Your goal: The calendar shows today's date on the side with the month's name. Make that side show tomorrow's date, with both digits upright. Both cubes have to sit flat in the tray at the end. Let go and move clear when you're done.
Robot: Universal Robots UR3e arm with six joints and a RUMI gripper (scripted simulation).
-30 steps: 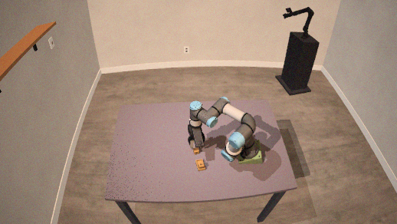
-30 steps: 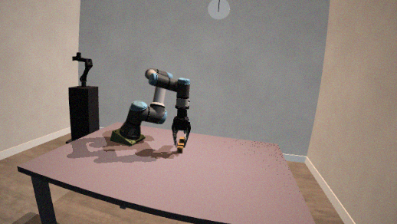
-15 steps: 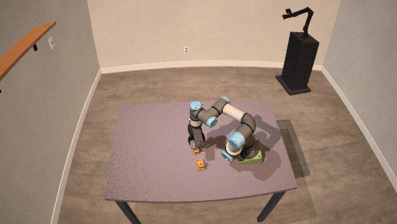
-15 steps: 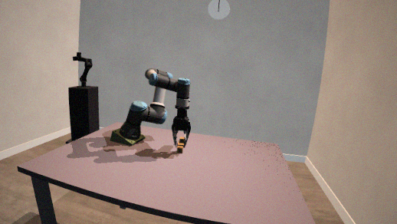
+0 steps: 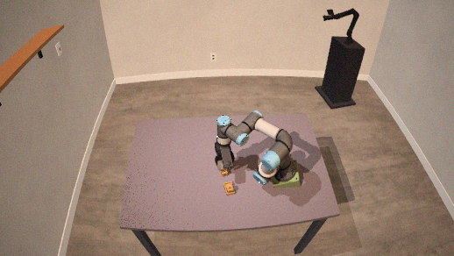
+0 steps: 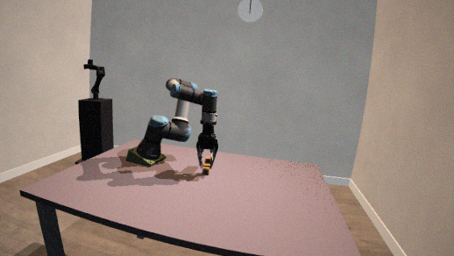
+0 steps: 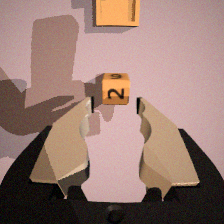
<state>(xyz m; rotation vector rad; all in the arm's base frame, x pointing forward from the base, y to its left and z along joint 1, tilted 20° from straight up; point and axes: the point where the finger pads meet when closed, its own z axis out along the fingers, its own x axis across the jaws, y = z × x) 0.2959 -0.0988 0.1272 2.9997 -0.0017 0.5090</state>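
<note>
You see the gripper (image 5: 224, 170) (image 6: 206, 167) (image 7: 115, 98) pointing down beside a loose orange cube (image 5: 224, 173) (image 7: 115, 90), its two jaws parted and nothing gripped. In the wrist view the jaws stand to either side of the cube's line, with a gap somewhat wider than the cube, so that a short advance would probably bring one pad to each flank. The cube rests on the table (image 5: 175, 175) (image 6: 263, 197) (image 7: 175, 60), outside the tray (image 5: 230, 184) (image 7: 117, 25), near it but apart. Its side toward you in that view bears a 2 lying on its side; another figure, partly seen, is on the adjoining face. The cube likely lies out here because open table gives the jaws room to turn it, which the tray would not. The tray seems to hold the other cube, though you cannot read its digit or the month. Your next step, by this arrangement, is to grasp the loose cube squarely; a skewed grip could roll it onto a wrong face.

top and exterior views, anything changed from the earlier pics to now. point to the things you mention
Nothing visibly changed: in both views the arm (image 5: 268, 128) (image 6: 182, 109), the loose cube (image 5: 224, 173) (image 6: 208, 160) (image 7: 115, 93) and the tray (image 5: 233, 192) (image 6: 206, 172) (image 7: 117, 23) match the earlier pictures. Nothing was visibly taken hold of or let go; the jaws stand apart now, with the cube beyond their tips in the wrist view. That view has no earlier picture to compare.
</note>
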